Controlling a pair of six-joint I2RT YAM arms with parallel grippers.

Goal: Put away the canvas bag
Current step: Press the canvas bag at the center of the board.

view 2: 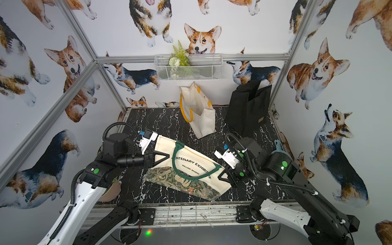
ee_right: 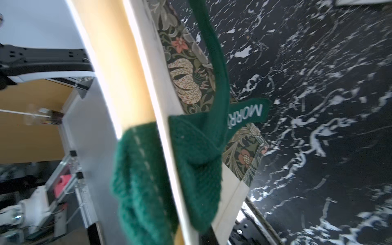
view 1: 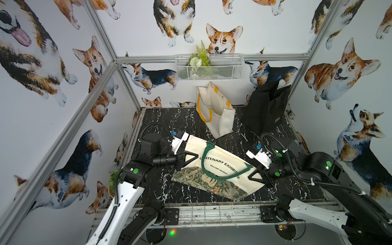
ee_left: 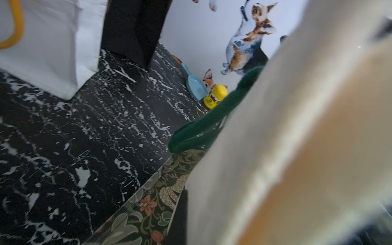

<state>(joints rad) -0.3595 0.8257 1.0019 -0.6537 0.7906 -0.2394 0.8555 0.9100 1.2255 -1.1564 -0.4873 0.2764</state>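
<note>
Right hand [view 1: 252, 176] on canvas bag [view 1: 196, 148] edge

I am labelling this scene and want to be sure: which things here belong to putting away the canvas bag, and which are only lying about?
In the job: printed canvas bag; left hand and right hand, each shut on one end of it.

Lying about: yellow-handled tote, black bag, wire basket with plant, blue scoop, yellow bottle. Tote or basket may be the destination; unclear.
</note>
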